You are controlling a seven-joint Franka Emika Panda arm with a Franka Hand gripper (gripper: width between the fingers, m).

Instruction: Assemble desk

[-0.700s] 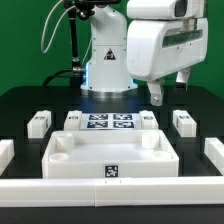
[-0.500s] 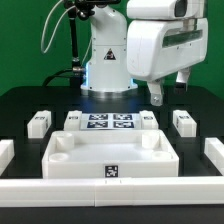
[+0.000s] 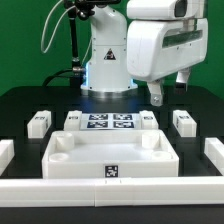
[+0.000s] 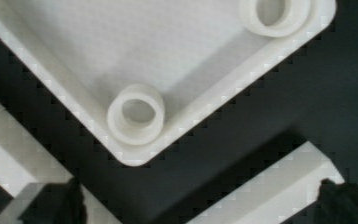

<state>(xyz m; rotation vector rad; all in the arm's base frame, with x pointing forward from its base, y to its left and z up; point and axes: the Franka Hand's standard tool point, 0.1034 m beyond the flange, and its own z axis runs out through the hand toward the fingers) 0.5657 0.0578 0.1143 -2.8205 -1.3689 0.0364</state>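
Tabletop (image 3: 112, 155) lies flat on the black desk (image 3: 14, 120), rim upward, with its tag on the wall that faces the exterior camera. All its corner sockets that show are empty, so I judge the assembly is at its very beginning.

Four legs (image 3: 73, 119) lie loose just beyond the tabletop, on the side of the robot base. Two are toward the exterior view's left and two toward its right, with the marker board (image 3: 110, 123) between the inner two.

The end effector (image 3: 168, 88) hangs above the tabletop's near corner on the exterior view's right. It is spread and carries nothing. In the wrist view one corner socket (image 4: 137, 112) of the tabletop is under the camera, and the dark fingertips (image 4: 34, 205) stand wide apart.

The step in hand is probably to fetch a first leg. The inner right leg (image 3: 148, 119), just beyond the far right corner of the tabletop, seems the shortest way. To do it well:
- Come down straight with the leg centred between the fingers.
- Close on two flat opposite sides.
- Lift clear of the tabletop's rim before moving across.
- Keep the leg upright over the socket.

The tabletop is not held, so a sideways push may slide it.
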